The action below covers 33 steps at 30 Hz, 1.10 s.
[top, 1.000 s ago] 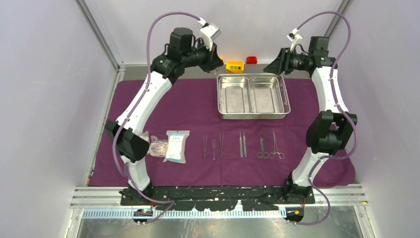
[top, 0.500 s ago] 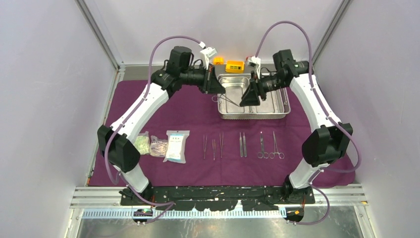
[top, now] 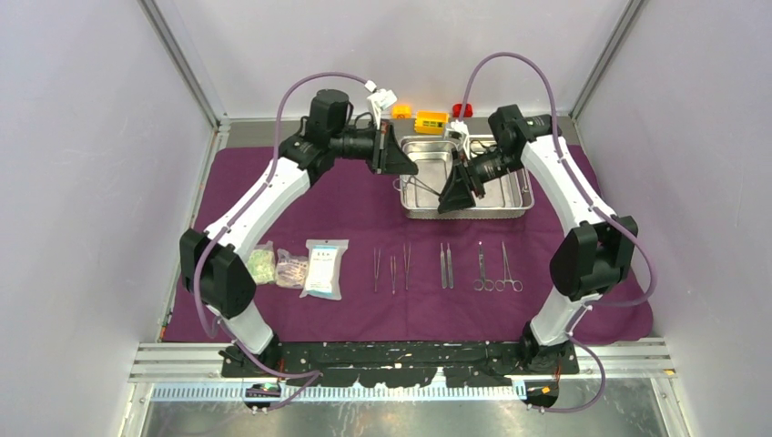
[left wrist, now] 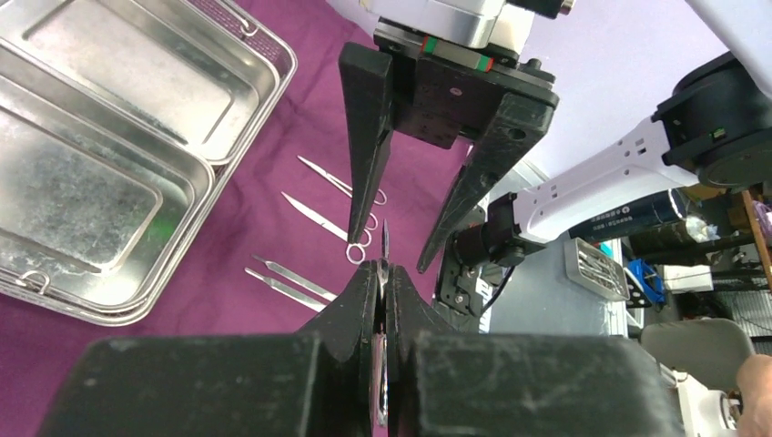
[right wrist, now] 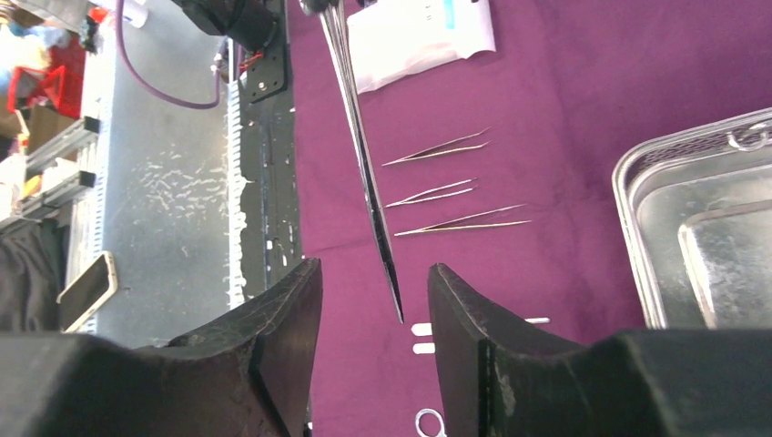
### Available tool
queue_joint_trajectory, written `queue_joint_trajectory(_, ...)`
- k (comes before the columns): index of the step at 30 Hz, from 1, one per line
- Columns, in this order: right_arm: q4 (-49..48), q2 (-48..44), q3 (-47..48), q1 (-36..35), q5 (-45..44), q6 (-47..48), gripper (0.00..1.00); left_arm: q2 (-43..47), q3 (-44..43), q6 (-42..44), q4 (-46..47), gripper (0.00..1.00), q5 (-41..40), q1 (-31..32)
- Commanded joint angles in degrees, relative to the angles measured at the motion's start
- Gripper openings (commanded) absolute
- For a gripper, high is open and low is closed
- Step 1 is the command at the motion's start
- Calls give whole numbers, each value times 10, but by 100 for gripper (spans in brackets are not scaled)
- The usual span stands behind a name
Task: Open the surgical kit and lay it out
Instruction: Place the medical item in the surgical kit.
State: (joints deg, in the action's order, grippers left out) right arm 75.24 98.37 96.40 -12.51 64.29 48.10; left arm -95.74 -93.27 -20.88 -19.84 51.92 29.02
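Note:
My left gripper [top: 411, 173] is shut on a thin steel clamp with ring handles, held in the air over the left end of the steel tray [top: 512, 206]. The clamp reaches toward my right gripper [right wrist: 375, 269]. That gripper is open, and the clamp's tip lies in the gap between its fingers, touching neither. In the top view the right gripper [top: 452, 202] hangs over the tray's middle. On the purple cloth [top: 346, 200] lie three tweezers [top: 392, 269], two flat steel tools [top: 445, 266], and scissors and a clamp [top: 496, 270] in a row. Clear packets [top: 325, 269] sit to their left.
Yellow [top: 431, 120], orange [top: 401, 111] and red [top: 462, 110] toy bricks sit behind the tray by the back wall. Metal frame rails run along the table's near edge, where the arm bases stand.
Both arms have swung in from the back corners to meet over the tray. The right gripper has moved in, still open, around the tip of the clamp held by the left.

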Motion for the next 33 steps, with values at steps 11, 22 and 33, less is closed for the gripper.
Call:
queue_joint_trajectory(11, 127, 50, 43, -3, 72, 94, 37, 36, 58, -69, 115, 0, 50, -17)
queue_joint_trajectory(22, 101, 54, 62, -3, 63, 35, 9, 45, 94, -76, 132, 0, 60, -17)
queue_joint_trajectory(33, -136, -42, -32, -14, -59, -171, 0, 54, 106, -16, 98, 0, 73, -17)
